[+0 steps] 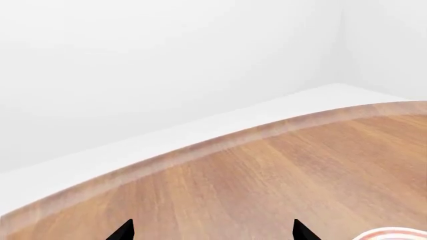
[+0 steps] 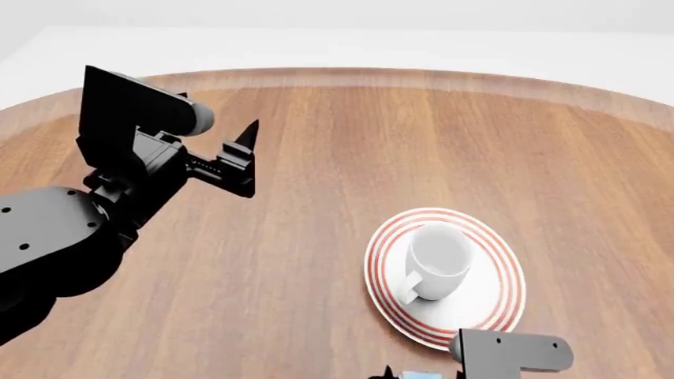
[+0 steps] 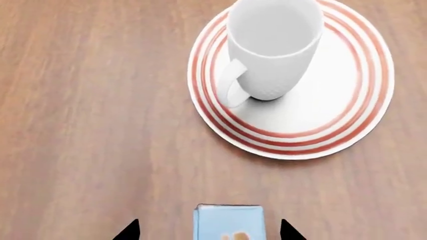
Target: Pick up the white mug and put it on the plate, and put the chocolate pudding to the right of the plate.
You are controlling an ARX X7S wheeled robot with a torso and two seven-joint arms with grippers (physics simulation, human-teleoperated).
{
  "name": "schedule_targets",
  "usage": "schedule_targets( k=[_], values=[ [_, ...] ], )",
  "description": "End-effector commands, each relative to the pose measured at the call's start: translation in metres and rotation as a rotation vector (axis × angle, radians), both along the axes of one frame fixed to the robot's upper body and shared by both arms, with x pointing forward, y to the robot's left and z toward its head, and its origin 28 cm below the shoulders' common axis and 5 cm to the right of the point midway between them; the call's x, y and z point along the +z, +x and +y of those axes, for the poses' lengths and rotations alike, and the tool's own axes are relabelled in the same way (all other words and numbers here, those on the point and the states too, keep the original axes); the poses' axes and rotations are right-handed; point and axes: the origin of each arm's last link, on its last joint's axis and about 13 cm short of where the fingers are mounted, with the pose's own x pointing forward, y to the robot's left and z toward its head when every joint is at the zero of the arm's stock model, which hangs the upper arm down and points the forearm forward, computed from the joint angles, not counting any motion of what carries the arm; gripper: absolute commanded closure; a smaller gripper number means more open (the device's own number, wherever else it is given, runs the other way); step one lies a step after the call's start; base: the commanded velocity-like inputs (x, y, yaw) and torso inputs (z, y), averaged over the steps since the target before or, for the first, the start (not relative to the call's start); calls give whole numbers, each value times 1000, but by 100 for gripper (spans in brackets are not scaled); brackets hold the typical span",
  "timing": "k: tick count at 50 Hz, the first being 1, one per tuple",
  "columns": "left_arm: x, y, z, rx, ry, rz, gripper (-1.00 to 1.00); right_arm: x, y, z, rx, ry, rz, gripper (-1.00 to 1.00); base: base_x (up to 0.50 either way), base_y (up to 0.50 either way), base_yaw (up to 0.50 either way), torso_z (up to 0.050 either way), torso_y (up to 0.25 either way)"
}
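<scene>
The white mug (image 2: pixel 437 260) stands upright on the plate (image 2: pixel 506 309), which has red rings; the mug's handle points toward me. In the right wrist view the mug (image 3: pixel 273 45) and plate (image 3: pixel 337 117) lie ahead of my right gripper (image 3: pixel 208 228). That gripper is open, and the light blue chocolate pudding (image 3: pixel 229 222) sits between its fingers with a gap on each side. In the head view only a sliver of the pudding (image 2: pixel 417 374) shows at the near edge, just short of the plate. My left gripper (image 2: pixel 249 158) hangs open and empty above the table's left part.
The rectangular wooden table (image 2: pixel 348 134) has a pale rim, with white floor and walls beyond. In the left wrist view, bare wood lies under the open left gripper (image 1: pixel 213 230), and the plate's rim (image 1: pixel 393 234) peeks in at a corner. My right arm's grey bracket (image 2: pixel 513 351) overlaps the plate's near edge.
</scene>
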Motion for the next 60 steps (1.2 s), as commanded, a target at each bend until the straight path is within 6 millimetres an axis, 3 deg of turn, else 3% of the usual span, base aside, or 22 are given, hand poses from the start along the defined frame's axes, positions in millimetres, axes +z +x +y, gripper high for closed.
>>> schedule_targets(
  k=[1, 60],
  values=[
    [4, 2, -4, -24, -24, -30, -100, -1, 2, 2, -29, 15, -24, -100, 0, 0, 0, 0, 0],
    [-7, 6, -4, -16, -55, 13, -100, -21, 2, 6, -38, -31, 71, -100, 0, 0, 0, 0, 0]
  ],
)
